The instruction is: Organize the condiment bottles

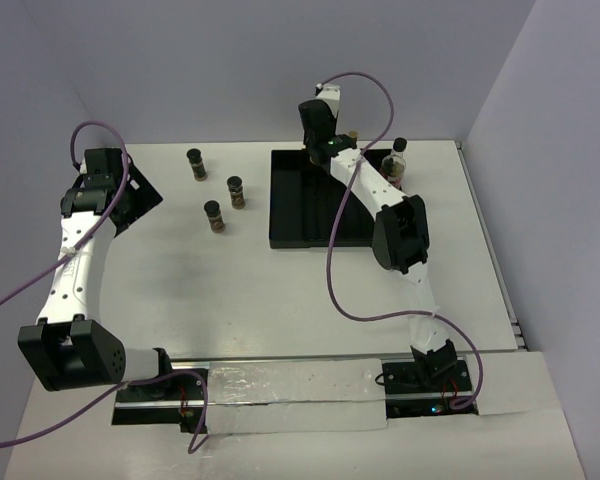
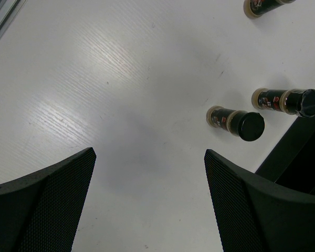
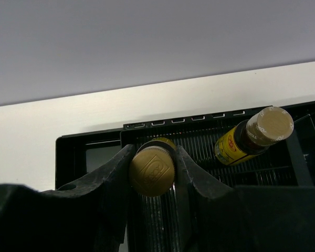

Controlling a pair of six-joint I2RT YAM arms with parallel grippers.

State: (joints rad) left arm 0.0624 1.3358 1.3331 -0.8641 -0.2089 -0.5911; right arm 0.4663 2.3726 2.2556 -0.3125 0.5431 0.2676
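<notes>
Three short dark brown bottles with black lids point(image 1: 196, 163) point(image 1: 237, 190) point(image 1: 214, 215) stand on the white table, left of the black ribbed tray point(image 1: 300, 235). My left gripper point(image 1: 138, 198) is open and empty, hovering left of them; in its wrist view point(image 2: 149, 153) two of the bottles point(image 2: 236, 122) point(image 2: 286, 101) show ahead on the right. My right gripper point(image 3: 153, 157) is shut on a yellow bottle with a tan cap point(image 3: 152, 170) over the tray's far end point(image 1: 318, 128). A second yellow bottle point(image 3: 252, 136) stands in the tray to its right. A pale bottle with a black cap point(image 1: 400, 160) stands past the tray's right side.
The tray's far rim point(image 3: 184, 122) lies close to the back wall. The tray's edge point(image 2: 299, 152) shows at the right of the left wrist view. A third dark bottle point(image 2: 262, 6) is at the top there. Purple cables loop above both arms.
</notes>
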